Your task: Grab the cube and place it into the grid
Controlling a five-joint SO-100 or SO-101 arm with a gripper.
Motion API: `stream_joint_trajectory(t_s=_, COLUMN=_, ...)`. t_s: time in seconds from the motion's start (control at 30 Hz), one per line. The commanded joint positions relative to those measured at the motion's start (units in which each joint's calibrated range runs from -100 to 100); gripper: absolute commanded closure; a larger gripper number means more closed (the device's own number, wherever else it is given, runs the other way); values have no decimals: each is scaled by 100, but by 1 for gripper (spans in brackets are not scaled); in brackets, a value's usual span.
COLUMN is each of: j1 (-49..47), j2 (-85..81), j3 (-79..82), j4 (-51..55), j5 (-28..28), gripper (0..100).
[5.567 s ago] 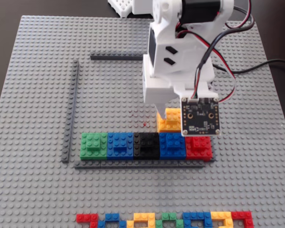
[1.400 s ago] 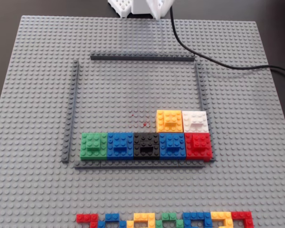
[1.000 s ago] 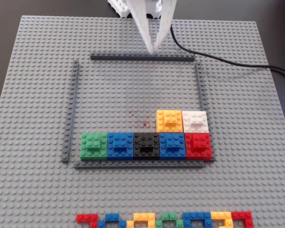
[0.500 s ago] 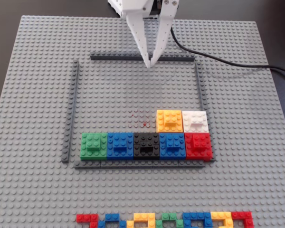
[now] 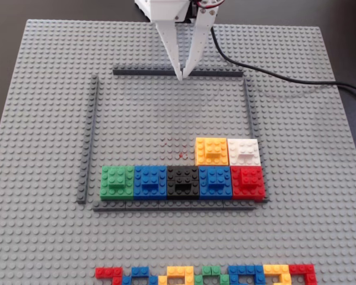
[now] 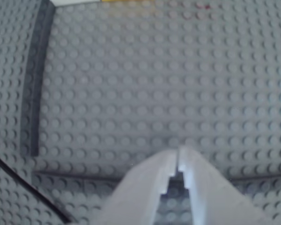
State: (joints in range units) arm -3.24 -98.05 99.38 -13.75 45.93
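Tabletop: a dark tabletop (image 5: pixel 350 24) shows at the far corners of the fixed view; nearly all of it is covered by a large grey studded baseplate (image 5: pixel 41 119).
Grid: a frame of thin dark grey strips (image 5: pixel 90 136) stands on the baseplate, with a far bar, a left bar, a right bar and a near bar around a rectangular field.
Arm: the white arm (image 5: pixel 166 9) enters from the far edge of the fixed view and points down toward the far bar of the frame; a black cable (image 5: pixel 273 76) trails off to the right.
Jaws: the gripper (image 5: pixel 183 76) has its jaws drawn together at the tips, with only a thin slit between them in the wrist view (image 6: pixel 178 159); they hold nothing, and the tips sit at the far bar.
Cubes: seven sit inside the grid. The near row, left to right, is a green cube (image 5: pixel 117 181), blue cube (image 5: pixel 150 181), black cube (image 5: pixel 183 181), second blue cube (image 5: pixel 215 181) and red cube (image 5: pixel 248 182), touching side by side. Just beyond the right end sit an orange cube (image 5: pixel 212 151) and a white cube (image 5: pixel 244 151).
Open room: the far and left parts of the field are bare studs, well apart from the cubes.
Near edge: a row of mixed coloured pieces (image 5: pixel 207 275) lies along the near rim of the baseplate, partly cut off.
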Motion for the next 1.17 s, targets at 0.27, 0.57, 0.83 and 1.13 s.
stream_joint_trajectory(t_s=0.27, j1=41, j2=-195, j3=53, j4=95, j5=-63, gripper=100)
stream_joint_trajectory(t_s=0.57, j1=41, j2=-195, j3=53, j4=114, j5=-88, gripper=100)
stream_joint_trajectory(t_s=0.83, j1=48, j2=-195, j3=53, j4=110, j5=-73, gripper=100)
stream_joint_trajectory(t_s=1.13, j1=56, j2=-195, j3=53, j4=80, j5=-44, gripper=100)
